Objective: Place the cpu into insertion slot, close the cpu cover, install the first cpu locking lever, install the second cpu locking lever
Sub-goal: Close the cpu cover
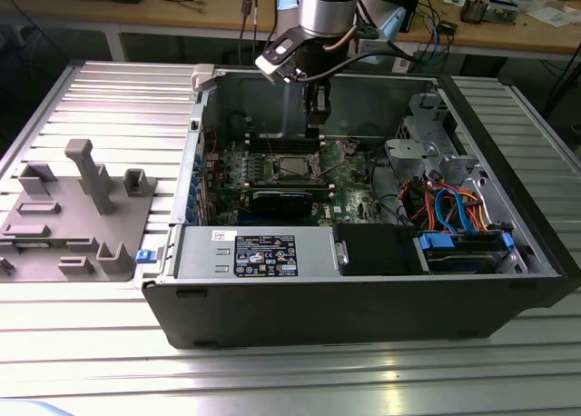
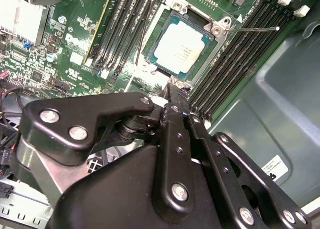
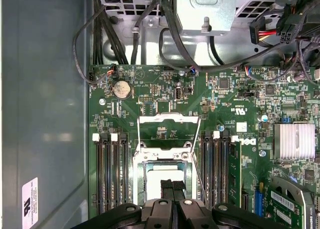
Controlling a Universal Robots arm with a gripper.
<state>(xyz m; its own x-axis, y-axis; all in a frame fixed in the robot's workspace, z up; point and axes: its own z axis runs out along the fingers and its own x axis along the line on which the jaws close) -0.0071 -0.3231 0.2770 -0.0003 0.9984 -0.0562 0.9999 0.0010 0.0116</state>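
A silver table of ribbed aluminium profiles (image 1: 109, 98) carried the things. A large black open computer case (image 1: 363, 307) lay on its side on this table, with the open side upward. Just beside the case, at the exterior view's left, a grey plastic fixture plate with upright holders (image 1: 77, 212) rested flat on the same table. Behind the case, well apart, stood a long wooden bench (image 1: 508, 36).
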